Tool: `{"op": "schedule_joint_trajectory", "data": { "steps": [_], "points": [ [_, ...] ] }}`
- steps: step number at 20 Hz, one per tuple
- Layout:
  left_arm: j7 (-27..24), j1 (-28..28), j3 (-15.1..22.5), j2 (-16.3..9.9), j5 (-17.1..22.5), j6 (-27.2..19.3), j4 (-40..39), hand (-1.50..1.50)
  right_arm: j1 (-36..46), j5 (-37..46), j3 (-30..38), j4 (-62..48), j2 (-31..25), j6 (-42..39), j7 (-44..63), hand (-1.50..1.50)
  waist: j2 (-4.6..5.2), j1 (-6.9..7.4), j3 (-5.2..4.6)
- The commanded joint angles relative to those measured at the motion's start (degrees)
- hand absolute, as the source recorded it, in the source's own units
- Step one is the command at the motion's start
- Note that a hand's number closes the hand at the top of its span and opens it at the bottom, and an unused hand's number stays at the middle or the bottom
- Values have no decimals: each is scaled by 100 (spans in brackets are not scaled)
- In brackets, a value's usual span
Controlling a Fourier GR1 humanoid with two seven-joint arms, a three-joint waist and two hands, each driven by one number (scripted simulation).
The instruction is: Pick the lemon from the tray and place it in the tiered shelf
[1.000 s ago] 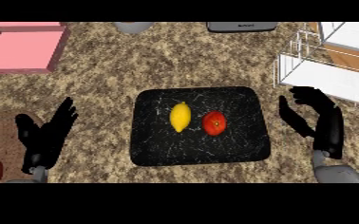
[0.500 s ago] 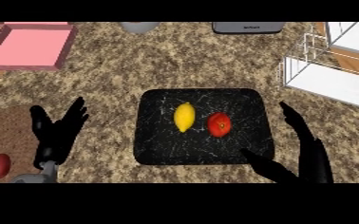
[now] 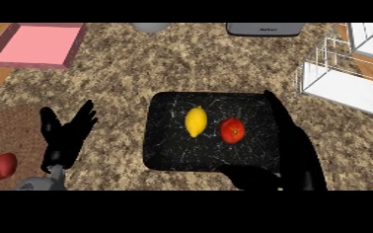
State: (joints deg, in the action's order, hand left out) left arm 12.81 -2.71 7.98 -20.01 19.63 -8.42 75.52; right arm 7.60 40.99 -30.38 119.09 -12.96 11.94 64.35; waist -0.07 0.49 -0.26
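Black marble makes up the tray (image 3: 167, 153) lying at the centre of the speckled stone counter (image 3: 182, 64), and the lemon (image 3: 195, 121) is sitting on it, upright in the view, just left of the middle. A red tomato (image 3: 232, 130) is lying at the lemon's three o'clock, near it but not touching. The right hand (image 3: 295, 155) is reaching over the tray's right edge from five o'clock — fingers straight, thumb spread out toward the tray's lower rim, nothing between them. The left hand (image 3: 64, 138) is resting at nine o'clock of the tray, well apart from it, fingers up and spread. The white wire tiered shelf (image 3: 331, 76) is standing at two o'clock, near the counter's right edge. A pink tray (image 3: 40, 44) is lying at ten o'clock — far corner of the counter.
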Motion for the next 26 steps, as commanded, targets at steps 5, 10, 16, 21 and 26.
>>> {"op": "schedule_joint_trajectory", "data": {
  "steps": [5,10,16,21,26],
  "points": [
    [228,-205,65,103,-108,-135,110,0,1507,1088,151,-1420,1259,-808,1820,-150,5,46,10],
    [160,-151,-11,92,-21,4,96,0,2059,998,370,-2455,1283,-776,2079,-150,14,136,12],
    [203,-340,-232,-114,110,291,-114,0,2520,488,402,-3265,1290,-904,2086,-150,21,125,13],
    [68,-79,-112,28,-100,102,-157,0,2327,371,246,-3610,1291,-889,2087,-150,-14,80,13],
    [67,95,46,202,-206,-34,128,0,2395,537,280,-4013,1292,-687,2087,-150,-32,79,15]
  ]
}}
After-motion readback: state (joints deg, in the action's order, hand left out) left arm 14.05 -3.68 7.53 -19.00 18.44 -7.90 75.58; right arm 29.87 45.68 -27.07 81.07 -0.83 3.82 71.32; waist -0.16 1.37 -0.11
